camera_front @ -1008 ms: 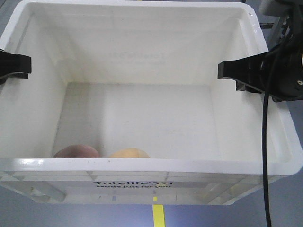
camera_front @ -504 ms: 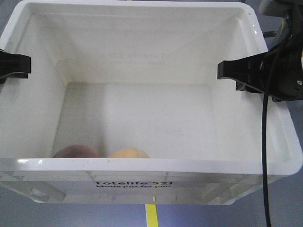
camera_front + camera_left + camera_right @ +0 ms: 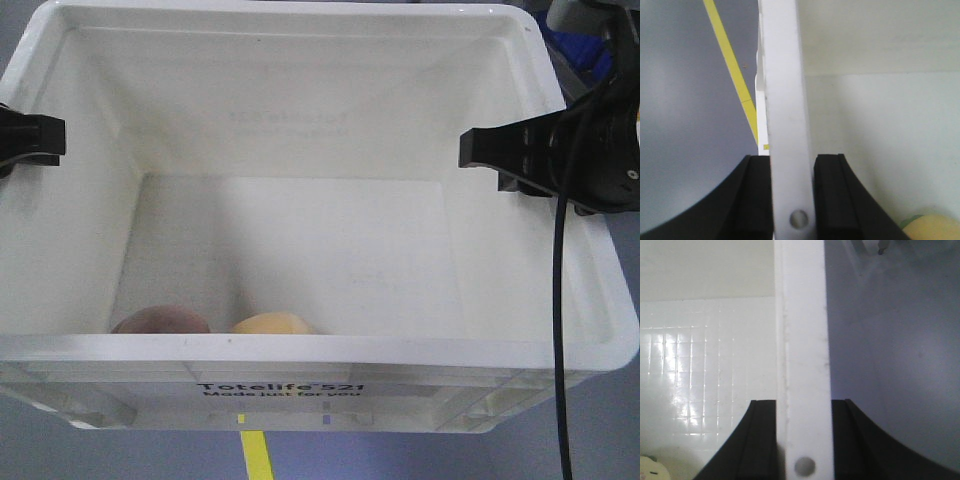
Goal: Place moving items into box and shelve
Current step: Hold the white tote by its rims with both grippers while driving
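Smooth white plastic box [image 3: 300,348], printed "Totelife 521 Made just for you". The left gripper [image 3: 792,167] and right gripper [image 3: 804,410] each clamp a side rim. A round pinkish-brown plush fruit [image 3: 160,320] and a yellow plush fruit [image 3: 272,324] lie inside, against the near wall.

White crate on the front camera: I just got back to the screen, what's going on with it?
Both arms hold the crate by its side rims, the left gripper clamped on one and the right gripper on the other. The pinkish-brown plush fruit and the yellow-orange plush fruit already lie inside against the near wall. A yellow floor line shows beneath the crate, so it seems lifted off the ground.
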### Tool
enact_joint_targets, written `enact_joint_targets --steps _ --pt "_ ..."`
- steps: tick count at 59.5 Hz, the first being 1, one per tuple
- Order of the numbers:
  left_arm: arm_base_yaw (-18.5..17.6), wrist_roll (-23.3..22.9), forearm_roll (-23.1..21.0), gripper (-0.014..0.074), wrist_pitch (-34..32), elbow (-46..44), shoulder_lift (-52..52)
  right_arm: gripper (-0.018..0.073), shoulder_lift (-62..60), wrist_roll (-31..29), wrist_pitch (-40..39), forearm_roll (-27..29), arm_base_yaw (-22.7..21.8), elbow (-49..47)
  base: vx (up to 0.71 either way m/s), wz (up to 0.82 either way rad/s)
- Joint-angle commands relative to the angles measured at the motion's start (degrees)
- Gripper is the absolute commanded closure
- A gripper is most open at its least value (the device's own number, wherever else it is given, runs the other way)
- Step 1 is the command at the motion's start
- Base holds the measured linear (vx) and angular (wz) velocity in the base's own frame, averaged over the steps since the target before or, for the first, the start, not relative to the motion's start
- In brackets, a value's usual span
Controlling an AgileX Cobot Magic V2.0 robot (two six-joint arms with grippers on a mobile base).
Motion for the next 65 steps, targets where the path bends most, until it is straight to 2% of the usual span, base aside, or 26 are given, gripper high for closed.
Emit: enact_joint_targets --steps 1,65 --pt "0.4 -0.2 6.1 0.053 -4.6 -2.0 -1.4 0.0432 -2.4 0.2 -2.1 -7.7 -0.7 -2.1 0.31 -0.49" --pt "0.4 -0.2 6.1 0.053 -4.7 -2.0 -1.4 0.0432 -2.4 0.2 -2.1 -7.7 -0.7 -2.1 0.2 -0.52"
